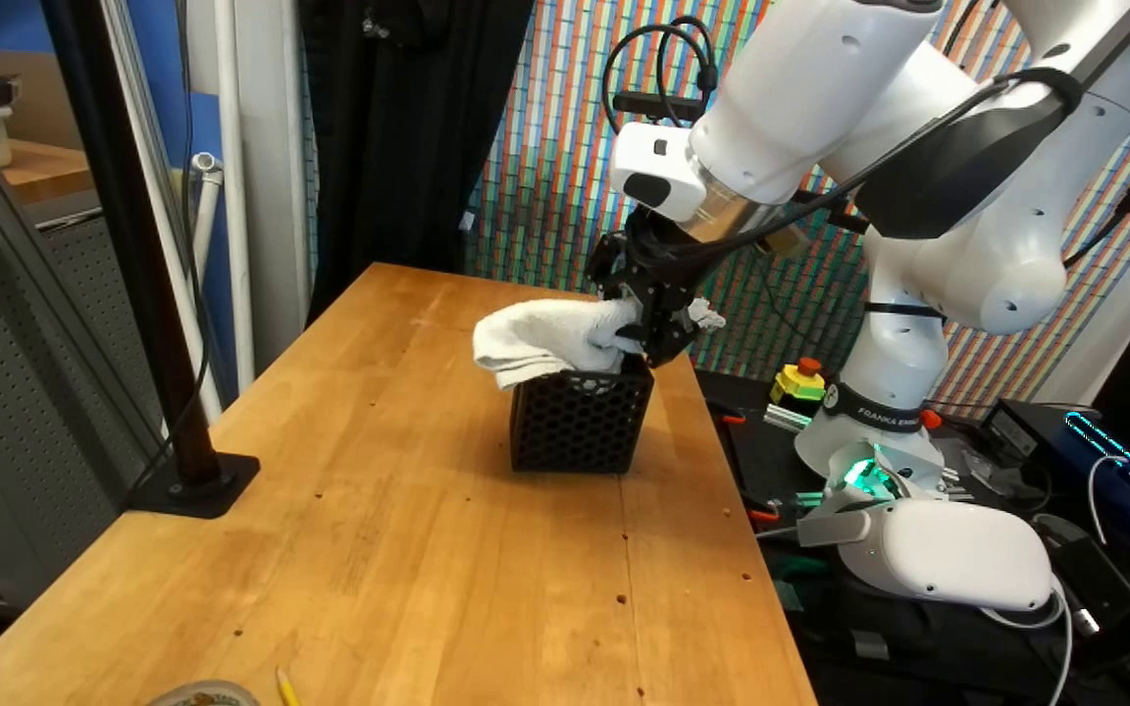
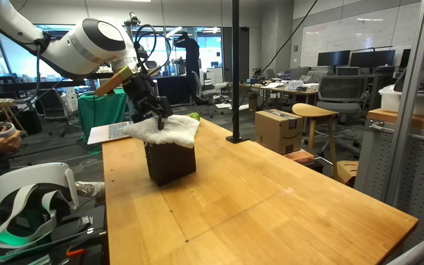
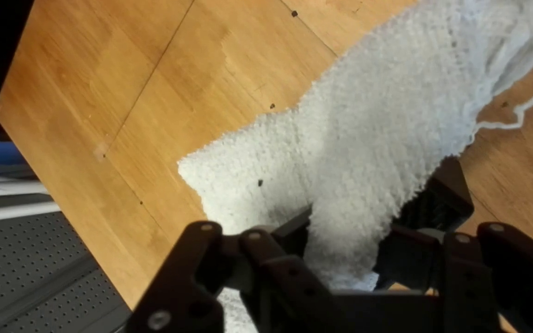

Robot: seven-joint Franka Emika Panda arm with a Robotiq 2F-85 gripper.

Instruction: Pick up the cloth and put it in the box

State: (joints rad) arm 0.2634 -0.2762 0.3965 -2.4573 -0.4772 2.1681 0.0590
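Note:
The cream cloth [image 1: 547, 335] lies draped over the top of the black mesh box [image 1: 575, 427], its near part hanging past the rim. In an exterior view the cloth [image 2: 177, 129] covers the whole opening of the box [image 2: 173, 162], so the inside is hidden. My gripper [image 1: 642, 338] points down at the box's top, pinching a fold of fabric. Seen from the wrist, the cloth [image 3: 377, 106] bunches between the fingers of the gripper [image 3: 340, 245], which is shut on it. A dark corner of the box [image 3: 454, 194] shows under the fabric there.
The wooden table [image 1: 408, 471] carries the box near one long edge. A black pole on a base plate [image 1: 197, 485] stands at the opposite edge. A pencil [image 1: 286, 686] and a round item [image 1: 204, 694] lie at the table's near end. A laptop [image 2: 110, 131] sits behind the box.

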